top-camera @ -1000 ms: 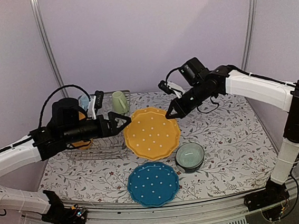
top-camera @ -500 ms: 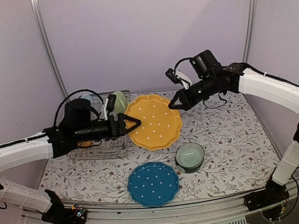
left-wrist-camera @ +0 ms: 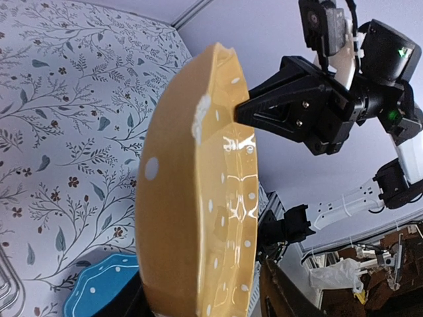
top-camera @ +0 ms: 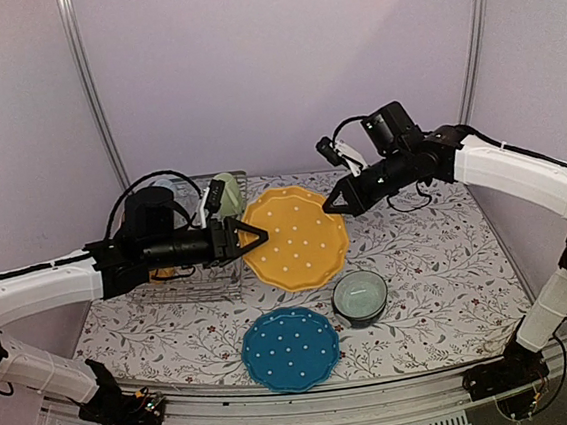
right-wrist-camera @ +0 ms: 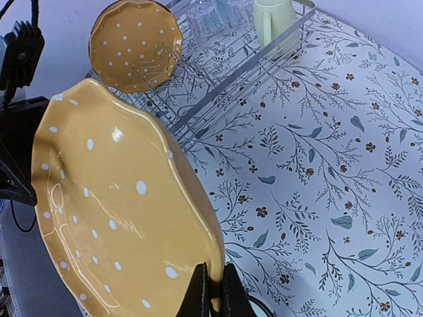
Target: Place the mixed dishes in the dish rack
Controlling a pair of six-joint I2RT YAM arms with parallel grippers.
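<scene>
The left arm reached level from 9 o'clock, its left pincer (top-camera: 254, 239) half spread astride the 9 o'clock rim of the raised yellow dotted plate (top-camera: 296, 239); whether it gripped could not be told. The right arm bent in from 3 o'clock, its right pincer (top-camera: 335, 205) pinched tight on the 2 o'clock rim. Behind the left arm, the dish rack (top-camera: 200, 284) held a second yellow plate (right-wrist-camera: 135, 43), a clear glass (right-wrist-camera: 205, 13) and a pale yellow-green mug (top-camera: 226, 193). On the counter (top-camera: 438, 248), a blue dotted plate (top-camera: 290, 347) lay at the raised plate's 6 o'clock and a teal bowl (top-camera: 359, 297) at its 5 o'clock.

A yellow white-dotted scalloped plate (top-camera: 294, 237) hung tilted beside the silver wire dish rack (top-camera: 192, 285); a blue dotted scalloped plate (top-camera: 290, 347) and teal bowl (top-camera: 360, 297) sat nearer.
</scene>
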